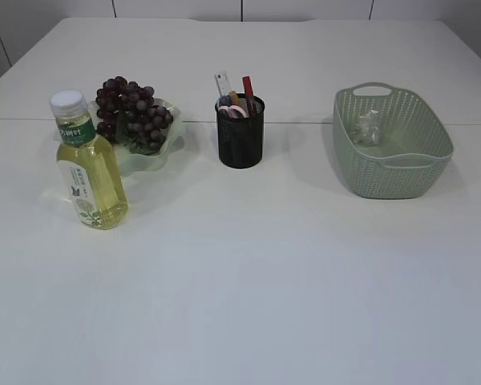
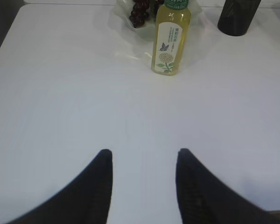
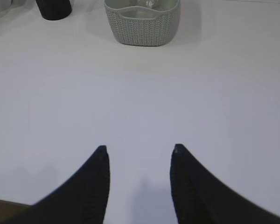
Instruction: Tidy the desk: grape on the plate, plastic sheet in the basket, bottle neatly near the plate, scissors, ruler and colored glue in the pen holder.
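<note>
The left claw (image 2: 144,156) hangs well above bare white counter (image 1: 248,273) with its two dark fingers half open and nothing between them. Well ahead of it stands the bottle (image 2: 171,37) of pale yellow drink, upright, just in front of the pale green plate (image 1: 154,152) that carries the bunch of dark grapes (image 1: 132,112). In the left wrist view the bottle's cap is cut off by the top edge, and only the lower grapes show.

The right claw (image 3: 139,150) is likewise half open and empty above open counter. Far ahead of it sits the green woven basket (image 3: 142,25), with the crumpled plastic sheet (image 1: 367,128) lying inside near its back wall; from the wrist view only a sliver of the sheet shows.

Between plate and basket stands the black mesh pen holder (image 1: 240,136). The ruler (image 1: 223,84), pink-handled scissors (image 1: 234,111) and a red stick that looks like the colored glue (image 1: 248,87) poke from its top. Their lower parts are hidden by the mesh.
</note>
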